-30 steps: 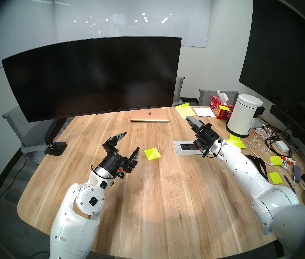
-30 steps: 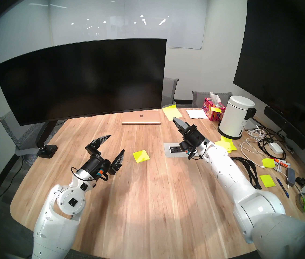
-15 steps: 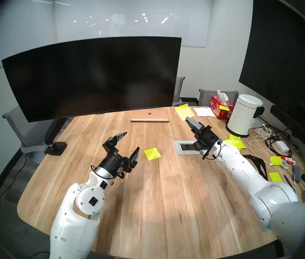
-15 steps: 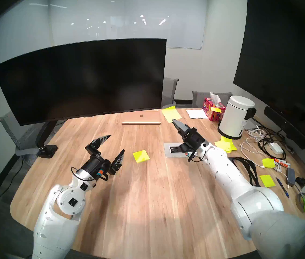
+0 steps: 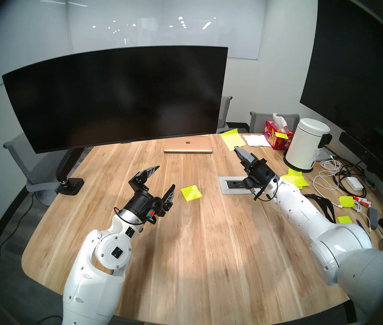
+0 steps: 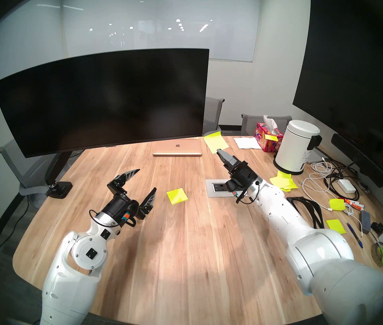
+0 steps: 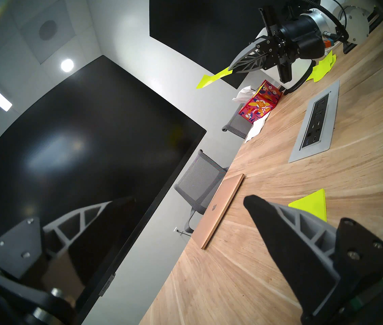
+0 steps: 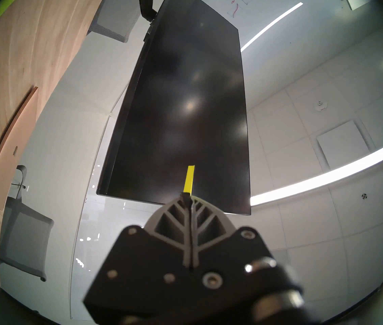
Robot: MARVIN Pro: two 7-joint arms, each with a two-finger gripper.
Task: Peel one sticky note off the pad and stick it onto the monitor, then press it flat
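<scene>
Head stereo left view: the left gripper is seen in the lower middle with its fingers wide apart, holding nothing. The pad lies flat on the table just to its right. The right gripper is pinched shut on the sticky note, right of centre. The monitor fills the upper left.

Left wrist view: the sticky note is seen sticking out from the right gripper at the top, in the air, apart from the monitor.

Right wrist view: the note is seen edge-on in the shut fingertips, in front of the screen.
</scene>
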